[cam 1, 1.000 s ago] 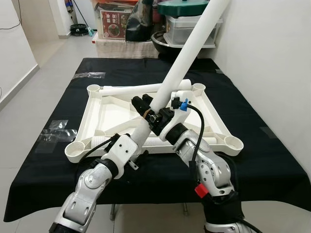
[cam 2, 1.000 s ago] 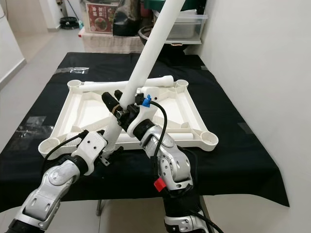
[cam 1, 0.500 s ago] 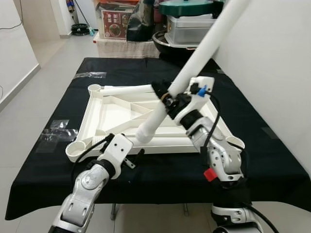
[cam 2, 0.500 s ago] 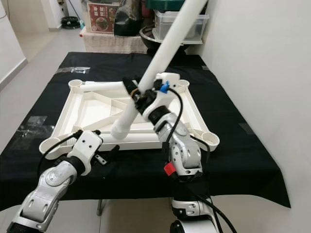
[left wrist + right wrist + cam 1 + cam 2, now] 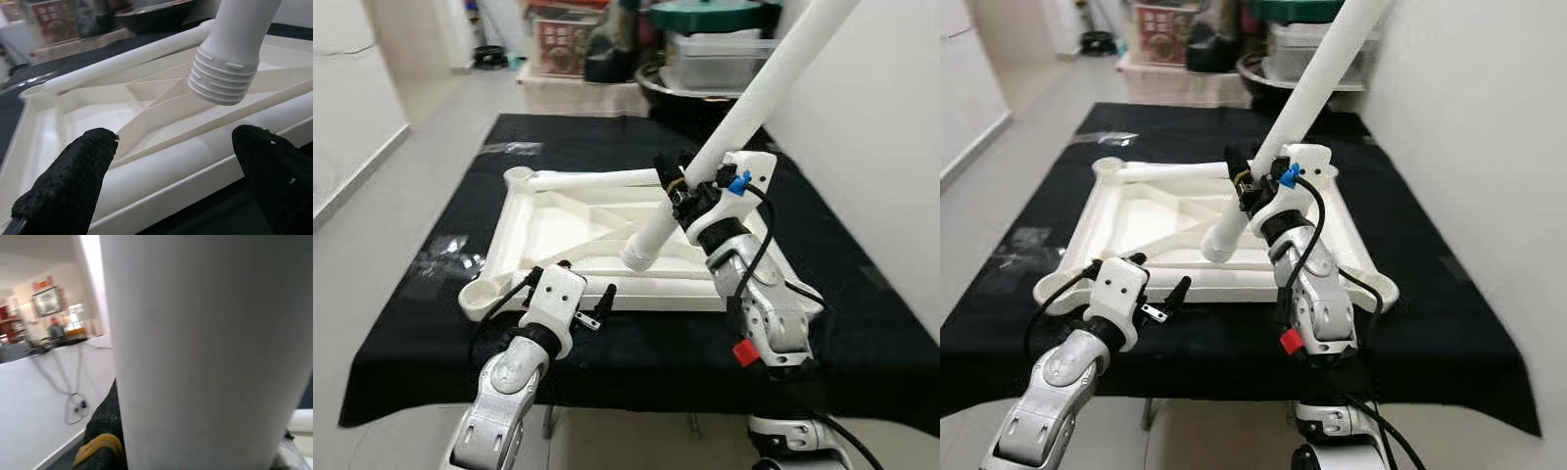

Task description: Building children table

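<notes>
1. Our right gripper (image 5: 680, 188) is clamped on a white leg (image 5: 744, 113), holding it tilted above the tabletop (image 5: 570, 225), threaded end (image 5: 221, 83) down and free of any socket.
2. We see the leg's upper part slanting up toward the wall on our right, past the top of the head views.
3. Our left gripper (image 5: 584, 294) hangs just in front of the tabletop's near rim, fingers (image 5: 68, 183) spread apart and holding nothing.
4. We have the tabletop lying upside down on a black cloth (image 5: 401, 323), its ribs up and a round socket (image 5: 478, 292) at the corners.
5. We see a second leg (image 5: 592, 179) lying along the tabletop's far edge.
6. Behind the cloth stand boxes (image 5: 563, 44) and a lidded bin (image 5: 715, 54).
</notes>
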Robot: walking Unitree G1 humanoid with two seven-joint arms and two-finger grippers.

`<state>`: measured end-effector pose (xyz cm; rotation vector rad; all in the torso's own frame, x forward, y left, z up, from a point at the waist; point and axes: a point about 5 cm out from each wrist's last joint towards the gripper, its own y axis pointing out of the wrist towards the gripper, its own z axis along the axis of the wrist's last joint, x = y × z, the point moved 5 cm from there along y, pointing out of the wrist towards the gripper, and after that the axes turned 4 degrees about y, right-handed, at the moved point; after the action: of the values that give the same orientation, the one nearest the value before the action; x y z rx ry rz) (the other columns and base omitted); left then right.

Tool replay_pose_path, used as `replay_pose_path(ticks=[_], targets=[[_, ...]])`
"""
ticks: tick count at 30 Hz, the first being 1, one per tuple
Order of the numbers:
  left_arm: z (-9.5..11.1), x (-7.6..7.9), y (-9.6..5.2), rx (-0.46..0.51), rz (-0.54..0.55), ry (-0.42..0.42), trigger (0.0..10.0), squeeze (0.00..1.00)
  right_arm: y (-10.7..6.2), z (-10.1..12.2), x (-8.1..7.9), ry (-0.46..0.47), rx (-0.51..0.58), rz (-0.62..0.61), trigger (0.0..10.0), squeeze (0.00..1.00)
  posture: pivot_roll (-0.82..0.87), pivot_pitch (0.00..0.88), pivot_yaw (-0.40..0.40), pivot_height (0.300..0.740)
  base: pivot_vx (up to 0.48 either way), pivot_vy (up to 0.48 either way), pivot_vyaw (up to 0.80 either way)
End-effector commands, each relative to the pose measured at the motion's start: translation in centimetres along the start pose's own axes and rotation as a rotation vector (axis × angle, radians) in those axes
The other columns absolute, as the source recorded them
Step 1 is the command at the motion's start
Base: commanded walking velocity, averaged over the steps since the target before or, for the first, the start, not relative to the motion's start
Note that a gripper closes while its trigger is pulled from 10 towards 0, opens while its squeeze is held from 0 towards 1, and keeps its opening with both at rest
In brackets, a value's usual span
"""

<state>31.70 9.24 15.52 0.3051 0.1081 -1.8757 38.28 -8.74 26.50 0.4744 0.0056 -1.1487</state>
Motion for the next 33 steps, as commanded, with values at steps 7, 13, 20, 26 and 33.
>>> replay_pose_path(ticks=[7,13,20,26,33], targets=[[0.5,-0.2,-0.1,0.01,0.039,0.012,10.0,0.0,0.5,0.3,1.0,0.006,0.023,-0.053,10.0,0.0,0.04,0.0,-0.061,0.74,0.0,-0.212,0.0],[0.1,-0.4,-0.1,-0.003,0.047,0.028,10.0,0.0,0.4,0.1,1.6,-0.005,0.019,-0.076,10.0,0.0,0.04,0.0,-0.06,0.74,0.0,-0.447,0.0],[0.0,-0.7,0.0,-0.015,0.061,0.033,10.0,0.0,0.4,0.0,1.9,-0.008,0.021,-0.085,10.0,0.0,0.04,0.0,-0.057,0.74,0.0,-0.464,0.0],[0.0,-1.1,0.1,-0.014,0.076,0.025,10.0,0.0,0.7,0.5,2.3,-0.026,0.029,-0.087,10.0,0.0,0.04,0.0,-0.056,0.74,0.123,-0.394,0.0],[-0.1,-1.1,-0.1,-0.027,0.088,-0.044,10.0,0.0,2.2,1.9,2.0,-0.064,0.032,0.022,10.0,0.0,0.05,0.0,-0.066,0.74,0.105,-0.078,0.0]])
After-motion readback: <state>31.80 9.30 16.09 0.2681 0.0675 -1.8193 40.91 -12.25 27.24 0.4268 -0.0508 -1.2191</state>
